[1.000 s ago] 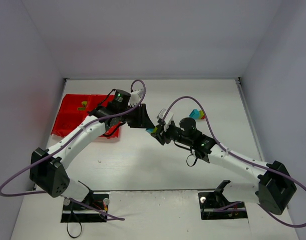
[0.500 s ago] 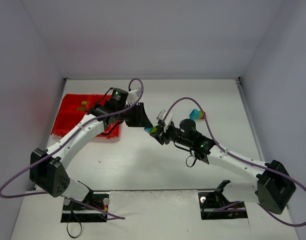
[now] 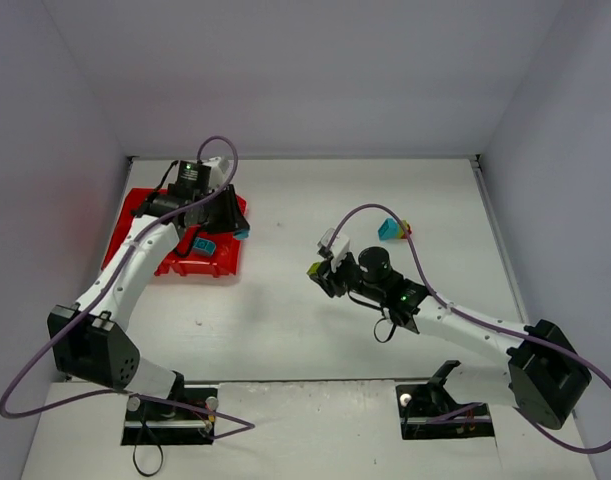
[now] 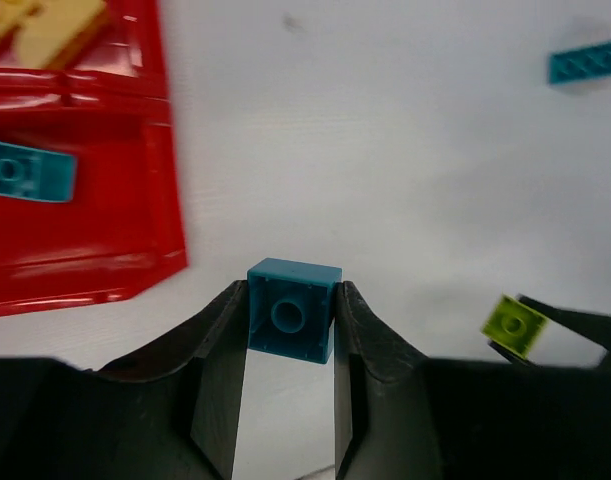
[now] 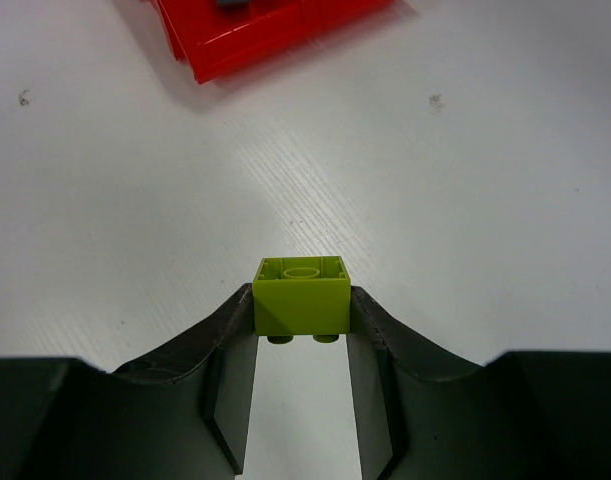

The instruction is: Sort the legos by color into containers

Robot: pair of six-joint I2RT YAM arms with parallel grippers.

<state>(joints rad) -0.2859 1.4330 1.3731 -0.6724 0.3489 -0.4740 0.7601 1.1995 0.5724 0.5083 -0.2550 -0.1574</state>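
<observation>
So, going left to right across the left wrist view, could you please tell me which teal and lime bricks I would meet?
First the flat teal brick in the red tray → square teal brick in the left tool → lime brick → long teal brick.

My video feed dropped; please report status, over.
Left gripper shut on teal brick, beside red tray. Right gripper shut on lime brick. No obstruction seen.

No readable text, labels, brand marks or nos. are seen in any view; bricks, tray & arms are unmarked.
</observation>
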